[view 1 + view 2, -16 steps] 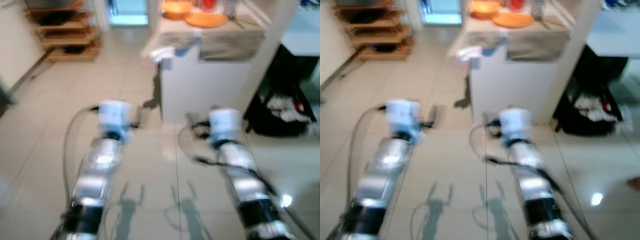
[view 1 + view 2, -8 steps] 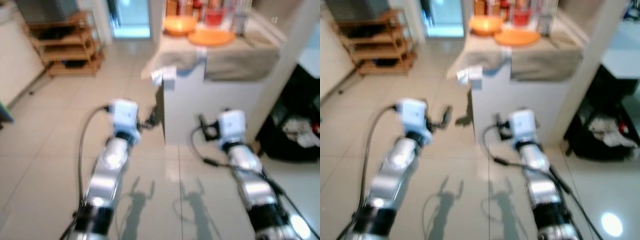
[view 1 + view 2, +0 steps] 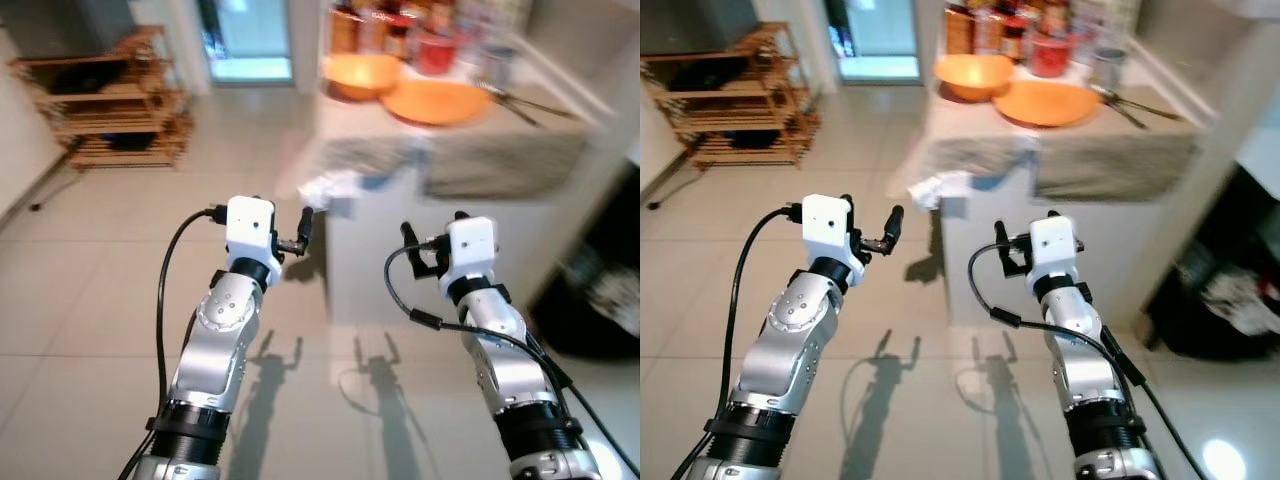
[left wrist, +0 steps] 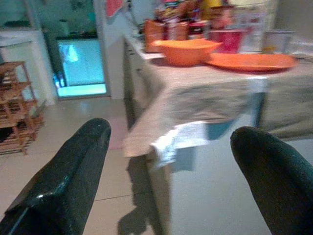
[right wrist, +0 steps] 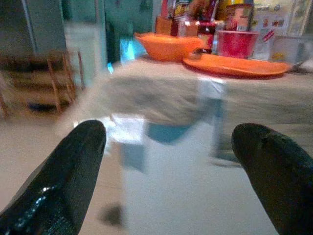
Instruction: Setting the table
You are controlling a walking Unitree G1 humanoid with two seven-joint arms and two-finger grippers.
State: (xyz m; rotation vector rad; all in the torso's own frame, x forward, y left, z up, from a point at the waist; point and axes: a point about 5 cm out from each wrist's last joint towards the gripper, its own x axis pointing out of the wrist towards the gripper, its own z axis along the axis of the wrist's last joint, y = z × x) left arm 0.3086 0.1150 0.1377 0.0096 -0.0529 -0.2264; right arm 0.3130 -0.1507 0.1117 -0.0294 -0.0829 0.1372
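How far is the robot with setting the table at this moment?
Nothing looks done yet. The orange bowl and orange plate sit on the cloth-covered counter. Both the left claw and right claw are open and empty, raised short of it. Everything is left.

On the cloth-covered white counter [image 3: 1080, 165] there is 1 deep orange plastic bowl [image 3: 973, 75], 1 flat orange plastic plate [image 3: 1047, 101] and 1 red plastic cup [image 5: 237, 43]. 1 slatted wooden shelf rack [image 3: 732, 100] stands by the wall. 2 silver robot arms reach forward.
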